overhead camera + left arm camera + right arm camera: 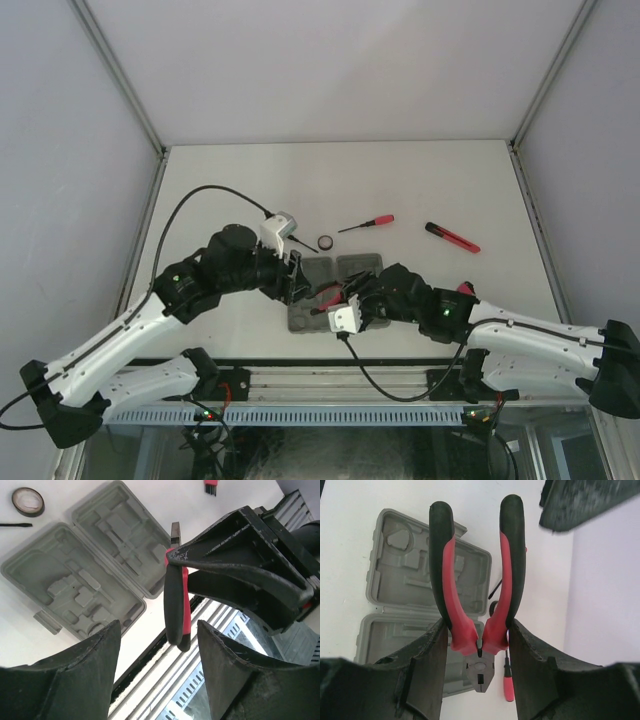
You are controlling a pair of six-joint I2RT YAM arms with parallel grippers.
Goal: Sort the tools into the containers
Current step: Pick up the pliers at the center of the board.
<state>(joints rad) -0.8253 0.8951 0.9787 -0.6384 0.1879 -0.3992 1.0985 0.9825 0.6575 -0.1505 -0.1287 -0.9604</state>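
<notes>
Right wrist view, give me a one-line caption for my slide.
Right fingers clamp the red-handled pliers near their pivot, handles splayed over the open grey case.

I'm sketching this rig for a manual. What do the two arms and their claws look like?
The left arm and right arm have long white links and bulky black joints, each with a small green light. A white block sits at each wrist, trailing a black cable. The left claw and right claw have thick black, scuffed, wedge-shaped fingers.
</notes>
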